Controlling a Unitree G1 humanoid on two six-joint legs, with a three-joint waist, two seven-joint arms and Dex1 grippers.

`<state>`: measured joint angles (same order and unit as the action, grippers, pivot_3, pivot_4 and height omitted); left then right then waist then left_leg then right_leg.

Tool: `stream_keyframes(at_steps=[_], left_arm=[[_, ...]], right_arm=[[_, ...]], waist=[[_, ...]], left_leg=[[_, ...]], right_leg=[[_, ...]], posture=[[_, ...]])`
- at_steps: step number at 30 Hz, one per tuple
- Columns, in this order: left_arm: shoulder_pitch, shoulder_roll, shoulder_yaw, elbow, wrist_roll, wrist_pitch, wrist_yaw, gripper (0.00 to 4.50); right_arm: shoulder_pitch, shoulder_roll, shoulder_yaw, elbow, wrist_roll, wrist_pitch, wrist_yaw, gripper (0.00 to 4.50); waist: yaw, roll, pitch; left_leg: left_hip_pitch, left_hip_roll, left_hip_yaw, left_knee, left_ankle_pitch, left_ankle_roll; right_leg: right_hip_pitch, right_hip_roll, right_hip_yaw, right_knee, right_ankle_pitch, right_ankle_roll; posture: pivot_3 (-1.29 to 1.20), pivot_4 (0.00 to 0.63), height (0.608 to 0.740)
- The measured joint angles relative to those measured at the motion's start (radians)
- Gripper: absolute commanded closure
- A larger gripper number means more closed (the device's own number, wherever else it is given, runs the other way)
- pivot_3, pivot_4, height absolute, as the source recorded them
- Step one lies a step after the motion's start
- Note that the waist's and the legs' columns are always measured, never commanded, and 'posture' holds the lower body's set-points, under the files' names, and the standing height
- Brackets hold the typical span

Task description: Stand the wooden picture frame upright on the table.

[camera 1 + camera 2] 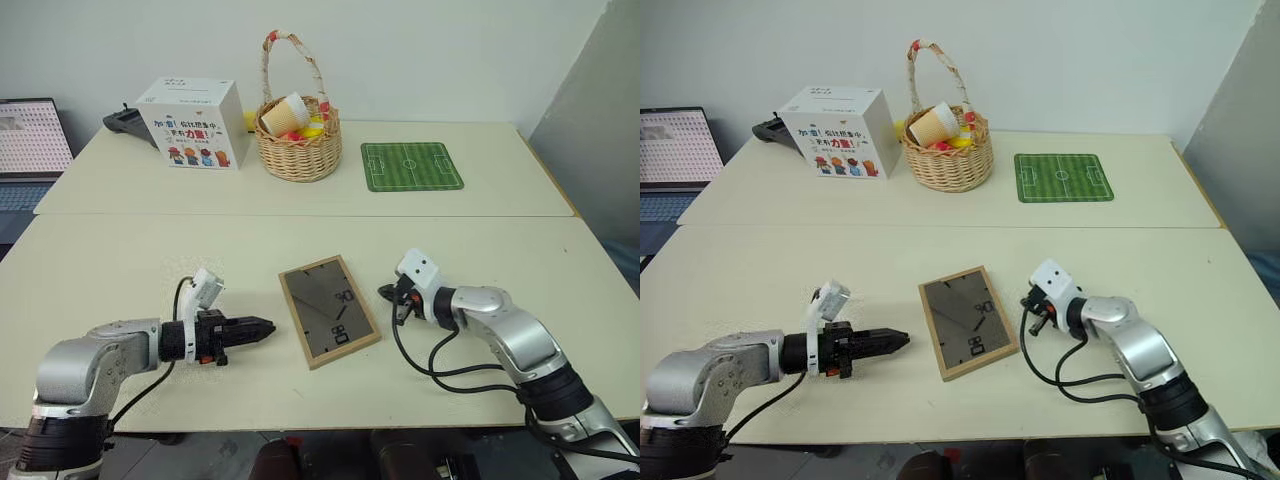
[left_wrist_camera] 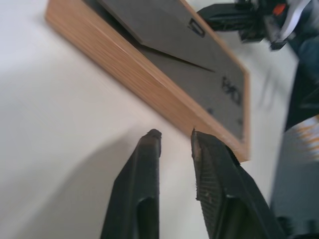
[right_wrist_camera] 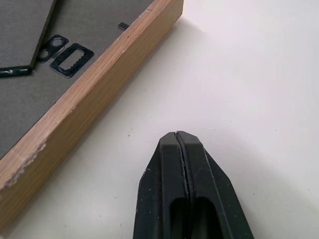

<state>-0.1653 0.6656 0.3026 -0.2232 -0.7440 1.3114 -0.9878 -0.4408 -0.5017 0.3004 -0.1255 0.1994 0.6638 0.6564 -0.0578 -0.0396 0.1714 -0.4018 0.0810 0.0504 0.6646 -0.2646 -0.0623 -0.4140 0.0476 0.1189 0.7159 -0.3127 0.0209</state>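
Wooden picture frame is lying flat, back up, at lower centre of the table, so standing it is all still waiting while I am flanking it with my left gripper slightly parted and my right gripper pinched closed and empty.

Surface: I have a pale cream table, with a second table butted against its far edge.

Near table, one item: wooden picture frame, lying flat, dark back panel up, midway along and nearer the front edge, turned askew to it.

Far table, in a row along its far edge: printed white box toward the left corner, wicker basket at the middle, green football-pitch mat right of it.
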Motion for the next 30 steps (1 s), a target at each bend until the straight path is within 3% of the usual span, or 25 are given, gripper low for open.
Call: stream_keyframes(at_steps=[5,14,25,30], left_arm=[[-0.031,-0.163,0.165,0.021,-0.101,0.252,0.161,1.65],[-0.006,-0.339,0.197,0.017,-0.257,0.291,0.407,0.04],[0.017,-0.473,0.188,-0.047,-0.288,0.271,0.542,0.01],[0.021,-0.497,0.158,-0.059,-0.287,0.258,0.568,0.01]], right_arm=[[0.0,0.036,-0.001,0.031,-0.02,-0.021,-0.001,4.5],[0.001,0.094,-0.001,0.026,-0.031,0.005,-0.02,4.5],[0.043,0.223,0.013,-0.105,-0.018,0.178,-0.106,4.5],[0.046,0.23,-0.007,-0.113,-0.016,0.216,-0.127,4.5]], waist=[[0.0,0.0,-0.001],[0.001,0.0,-0.001],[0.014,0.004,-0.007],[0.018,0.006,-0.01]], left_leg=[[0.002,-0.001,-0.007,0.0,0.0,0.0],[0.003,-0.001,-0.012,0.0,0.0,-0.001],[0.003,-0.004,-0.014,0.0,0.0,-0.001],[0.003,-0.007,-0.015,0.0,0.0,-0.001]], right_leg=[[0.003,0.0,-0.001,-0.001,0.0,0.0],[0.006,-0.001,-0.001,-0.002,0.0,0.0],[0.009,-0.003,-0.003,-0.004,0.0,0.0],[0.009,-0.005,-0.003,-0.005,-0.001,0.001]], posture=[[0.0,0.15,0.74],[0.0,0.15,0.74],[0.0,0.15,0.74],[0.0,0.15,0.74]])
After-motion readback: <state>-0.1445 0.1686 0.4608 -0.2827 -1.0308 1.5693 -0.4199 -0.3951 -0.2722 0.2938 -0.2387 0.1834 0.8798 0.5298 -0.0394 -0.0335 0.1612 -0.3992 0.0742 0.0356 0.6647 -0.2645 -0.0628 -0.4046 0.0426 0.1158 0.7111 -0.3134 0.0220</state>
